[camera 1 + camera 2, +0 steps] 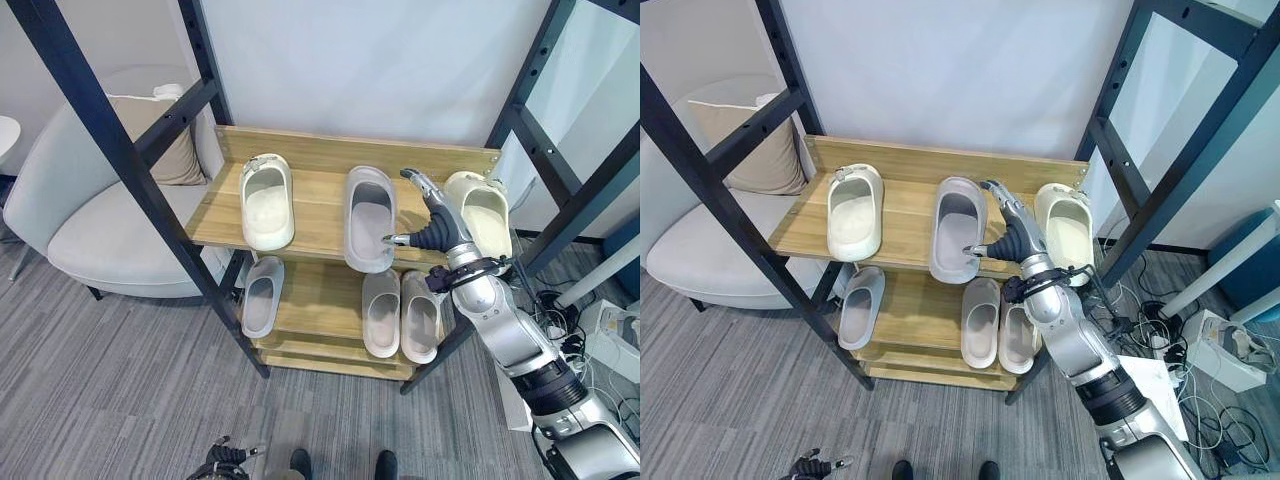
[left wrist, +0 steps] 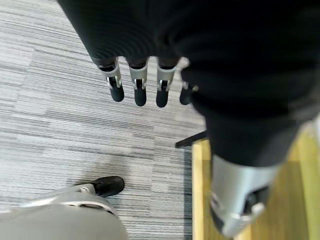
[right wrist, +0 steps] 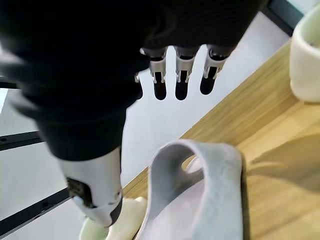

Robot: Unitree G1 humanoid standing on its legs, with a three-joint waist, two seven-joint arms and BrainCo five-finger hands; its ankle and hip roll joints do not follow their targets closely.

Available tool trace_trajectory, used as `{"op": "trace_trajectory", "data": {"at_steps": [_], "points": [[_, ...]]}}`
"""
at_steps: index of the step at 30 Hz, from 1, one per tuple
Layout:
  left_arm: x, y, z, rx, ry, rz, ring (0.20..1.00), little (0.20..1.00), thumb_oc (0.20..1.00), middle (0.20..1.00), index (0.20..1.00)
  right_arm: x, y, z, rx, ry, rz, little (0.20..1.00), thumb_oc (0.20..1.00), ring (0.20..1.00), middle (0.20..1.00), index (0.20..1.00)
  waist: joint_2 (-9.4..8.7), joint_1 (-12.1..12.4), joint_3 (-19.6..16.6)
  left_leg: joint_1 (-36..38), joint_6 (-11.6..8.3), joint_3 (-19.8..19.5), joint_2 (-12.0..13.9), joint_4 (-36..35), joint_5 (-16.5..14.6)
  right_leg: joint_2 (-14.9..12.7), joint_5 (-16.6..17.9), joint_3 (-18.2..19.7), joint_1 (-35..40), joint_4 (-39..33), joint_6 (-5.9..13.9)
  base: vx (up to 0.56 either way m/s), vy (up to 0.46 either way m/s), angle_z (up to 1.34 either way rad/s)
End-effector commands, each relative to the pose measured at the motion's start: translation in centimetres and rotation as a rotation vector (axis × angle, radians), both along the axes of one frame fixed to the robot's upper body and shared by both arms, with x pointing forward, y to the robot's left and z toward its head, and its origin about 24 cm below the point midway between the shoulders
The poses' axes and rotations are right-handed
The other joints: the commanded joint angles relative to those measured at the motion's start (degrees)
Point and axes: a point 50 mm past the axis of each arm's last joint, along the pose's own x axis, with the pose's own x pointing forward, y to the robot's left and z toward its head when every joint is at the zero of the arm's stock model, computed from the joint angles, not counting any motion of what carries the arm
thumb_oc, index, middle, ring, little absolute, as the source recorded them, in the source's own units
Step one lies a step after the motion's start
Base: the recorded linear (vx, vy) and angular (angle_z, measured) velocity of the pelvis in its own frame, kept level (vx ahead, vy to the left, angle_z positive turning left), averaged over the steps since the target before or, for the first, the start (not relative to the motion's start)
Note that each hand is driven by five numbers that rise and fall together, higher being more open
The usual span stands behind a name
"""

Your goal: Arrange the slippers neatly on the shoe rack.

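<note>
Three slippers up top, three below

Top shelf [image 1: 310, 215]: cream slipper [image 1: 267, 200] at left, grey slipper [image 1: 369, 217] in the middle, second cream slipper [image 1: 483, 212] at right. Right hand [image 1: 432, 222] hovers between the grey and right cream ones, fingers straight, holding nothing. Lower shelf [image 1: 320, 300] has three grey slippers [image 1: 399, 312]. Left hand [image 2: 137, 82] hangs over the floor [image 2: 60, 120], fingers relaxed

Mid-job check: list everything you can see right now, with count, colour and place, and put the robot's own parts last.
Shoe rack: one, light wood shelves, centre.
Cream slippers: two, top shelf, at the left and right ends.
Grey slipper, top: one, top shelf, middle.
Grey slippers, lower: three, lower shelf, one left, a pair right.
Armchair: one, pale grey, left of the rack.
Cushion: one, beige, on the armchair.
Black frame: dark bars around the rack.
Right hand: open, above the top shelf beside the grey slipper.
Left hand: open, over the carpet.
</note>
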Motion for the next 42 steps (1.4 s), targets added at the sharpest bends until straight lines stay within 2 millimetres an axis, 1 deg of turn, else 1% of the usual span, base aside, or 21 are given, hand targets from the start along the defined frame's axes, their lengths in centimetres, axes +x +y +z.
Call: {"op": "trace_trajectory", "data": {"at_steps": [1,6,7,8,11,12,14,15,19,20,21,22,23,24,28,30,33,35,38,40,42], "points": [[2.1,0.5,0.7,0.034,-0.048,-0.027,1.000,1.000,1.000,1.000,1.000,0.3,1.2,4.7,-0.013,-0.189,0.057,1.000,1.000,1.000,1.000,1.000,0.54,1.66,0.52,2.70,-1.60,0.65,-0.38,0.02,-3.25,1.46,-7.29,-0.41,5.91,0.21,2.59,-0.01,0.000,0.05],[1.4,1.3,0.6,0.043,-0.029,-0.009,1.000,1.000,1.000,1.000,1.000,2.2,0.0,4.2,-0.097,-0.145,-0.033,1.000,1.000,1.000,1.000,1.000,0.06,3.04,1.23,1.83,-1.70,-0.08,-0.62,0.02,-3.00,1.38,-7.19,-1.20,5.63,0.13,2.58,0.00,0.001,0.02],[1.4,1.3,0.6,0.043,-0.030,-0.009,1.000,1.000,1.000,1.000,1.000,2.3,0.0,4.2,-0.097,-0.146,-0.033,1.000,1.000,1.000,1.000,1.000,0.07,3.02,1.25,1.81,-1.70,-0.08,-0.62,0.02,-2.99,1.37,-7.19,-1.21,5.62,0.13,2.58,-0.02,0.002,0.03],[1.2,1.9,0.6,0.055,-0.026,-0.005,1.000,1.000,1.000,1.000,1.000,3.0,-0.5,4.5,-0.122,-0.143,-0.065,1.000,1.000,1.000,1.000,1.000,-0.11,3.67,1.58,1.28,-1.73,-0.38,-0.69,0.02,-2.82,1.37,-7.10,-1.66,5.29,0.17,2.58,-0.01,-0.001,0.05],[1.0,2.2,0.7,0.058,-0.023,0.004,1.000,1.000,1.000,1.000,1.000,3.6,-0.8,4.8,-0.136,-0.141,-0.089,1.000,1.000,1.000,1.000,1.000,-0.29,4.14,1.74,0.68,-1.76,-0.68,-0.72,0.02,-2.66,1.31,-7.05,-2.07,4.94,0.14,2.60,-0.01,0.005,0.15],[0.9,2.6,0.7,0.064,-0.022,0.008,1.000,1.000,1.000,1.000,1.000,4.3,-1.3,5.5,-0.152,-0.149,-0.116,1.000,1.000,1.000,1.000,1.000,-0.61,4.71,2.08,-0.11,-1.84,-0.99,-0.74,0.02,-2.40,1.24,-6.99,-2.42,4.46,0.10,2.65,-0.02,0.011,0.21],[1.0,2.7,0.8,0.066,-0.027,0.011,1.000,1.000,1.000,1.000,1.000,4.6,-1.5,5.7,-0.155,-0.148,-0.131,1.000,1.000,1.000,1.000,1.000,-0.66,4.88,2.19,-0.56,-1.84,-1.12,-0.85,0.02,-2.28,1.26,-6.98,-2.55,4.15,0.11,2.64,-0.02,0.013,0.12],[1.1,3.0,0.9,0.072,-0.033,0.016,1.000,1.000,1.000,1.000,1.000,5.2,-2.0,6.2,-0.165,-0.153,-0.161,1.000,1.000,1.000,1.000,1.000,-0.87,5.31,2.57,-1.37,-1.83,-1.43,-0.93,0.02,-2.07,1.29,-6.92,-2.75,3.57,0.18,2.62,-0.02,0.007,0.05],[1.7,3.1,1.1,0.067,-0.051,0.020,1.000,1.000,1.000,1.000,1.000,6.1,-2.8,6.1,-0.173,-0.127,-0.211,1.000,1.000,1.000,1.000,1.000,-1.07,5.77,3.04,-2.72,-1.83,-1.90,-1.05,0.02,-1.66,1.35,-6.81,-3.21,2.51,0.23,2.59,-0.02,0.015,0.14],[2.0,3.0,1.2,0.065,-0.060,0.018,1.000,1.000,1.000,1.000,1.000,6.5,-3.2,5.6,-0.180,-0.102,-0.235,1.000,1.000,1.000,1.000,1.000,-1.09,5.89,3.29,-3.30,-1.81,-2.19,-1.10,0.02,-1.49,1.38,-6.80,-3.41,2.07,0.25,2.53,-0.01,0.018,0.05],[2.1,3.0,1.2,0.065,-0.063,0.019,1.000,1.000,1.000,1.000,1.000,6.7,-3.5,5.2,-0.183,-0.082,-0.250,0.906,0.906,0.906,0.906,0.906,-1.12,6.02,3.44,-3.60,-1.78,-2.35,-1.14,0.02,-1.45,1.35,-6.84,-3.51,1.86,0.24,2.52,0.00,0.000,0.00],[2.3,2.9,1.2,0.063,-0.069,0.016,1.000,1.000,1.000,1.000,1.000,6.9,-3.8,4.8,-0.183,-0.062,-0.268,0.762,0.762,0.762,0.762,0.762,-1.10,6.05,3.50,-3.91,-1.77,-2.56,-1.26,0.02,-1.37,1.32,-6.85,-3.68,1.69,0.26,2.50,-0.01,0.017,0.04],[2.5,2.8,1.3,0.061,-0.077,0.011,1.000,1.000,1.000,1.000,1.000,7.0,-4.0,4.4,-0.186,-0.046,-0.282,0.338,0.338,0.338,0.338,0.338,-1.05,6.05,3.59,-4.12,-1.77,-2.76,-1.32,0.02,-1.30,1.36,-6.86,-3.80,1.50,0.31,2.47,0.00,0.016,0.06],[2.7,2.7,1.4,0.057,-0.081,0.010,1.000,1.000,1.000,1.000,1.000,7.1,-4.5,3.9,-0.183,-0.023,-0.303,0.200,0.200,0.200,0.200,0.200,-1.04,6.12,3.76,-4.30,-1.80,-2.93,-1.37,0.02,-1.25,1.37,-6.91,-3.87,1.40,0.35,2.44,0.01,0.012,0.07],[2.8,2.8,1.4,0.061,-0.085,0.009,1.000,1.000,1.000,1.000,1.000,7.4,-5.8,2.3,-0.227,0.038,-0.357,0.200,0.200,0.200,0.200,0.200,-1.04,5.97,4.03,-4.35,-1.82,-3.44,-1.46,0.02,-1.40,1.24,-7.15,-4.32,1.49,0.60,2.31,0.01,0.007,0.07],[2.8,2.9,1.5,0.066,-0.088,0.006,1.000,1.000,1.000,1.000,1.000,7.5,-7.0,1.6,-0.263,0.074,-0.397,0.200,0.200,0.200,0.200,0.200,-1.05,5.75,4.06,-4.13,-1.84,-3.44,-1.45,0.02,-1.49,1.26,-7.29,-4.36,1.61,0.76,2.28,0.02,0.003,0.12],[2.9,3.0,1.6,0.067,-0.092,-0.001,1.000,1.000,1.000,1.000,1.000,7.7,-7.5,1.0,-0.282,0.112,-0.416,0.200,0.200,0.200,0.200,0.200,-0.87,5.38,4.10,-3.71,-1.87,-3.20,-1.40,0.02,-1.66,1.28,-7.39,-4.20,1.88,0.80,2.21,0.01,0.001,0.02],[2.9,3.0,1.6,0.064,-0.092,0.000,1.000,1.000,1.000,1.000,1.000,7.7,-7.6,0.8,-0.284,0.123,-0.419,0.200,0.200,0.200,0.200,0.200,-0.81,5.25,4.14,-3.52,-1.89,-3.15,-1.36,0.02,-1.70,1.26,-7.39,-4.10,1.98,0.81,2.23,0.00,0.000,0.00],[3.1,2.8,1.5,0.058,-0.091,-0.009,1.000,1.000,1.000,1.000,1.000,7.5,-7.6,-0.5,-0.259,0.167,-0.418,0.200,0.200,0.200,0.200,0.200,-0.37,4.66,4.14,-3.06,-1.95,-2.94,-1.26,0.02,-1.81,1.28,-7.47,-3.89,2.27,0.66,2.17,0.00,0.000,0.00],[3.4,2.4,1.6,0.053,-0.099,-0.021,1.000,1.000,1.000,1.000,1.000,7.3,-7.2,-0.7,-0.218,0.159,-0.406,0.200,0.200,0.200,0.200,0.200,-0.07,4.40,4.19,-2.84,-1.96,-2.81,-1.23,0.02,-1.83,1.27,-7.57,-3.82,2.48,0.56,2.16,0.00,0.000,0.00],[3.4,2.2,1.6,0.051,-0.095,-0.025,1.000,1.000,1.000,1.000,1.000,6.7,-6.4,-0.1,-0.151,0.112,-0.374,0.200,0.200,0.200,0.200,0.200,0.34,4.13,4.17,-2.53,-1.94,-2.74,-1.23,0.02,-1.88,1.23,-7.61,-3.77,2.76,0.44,2.20,0.00,0.000,0.00]]}}
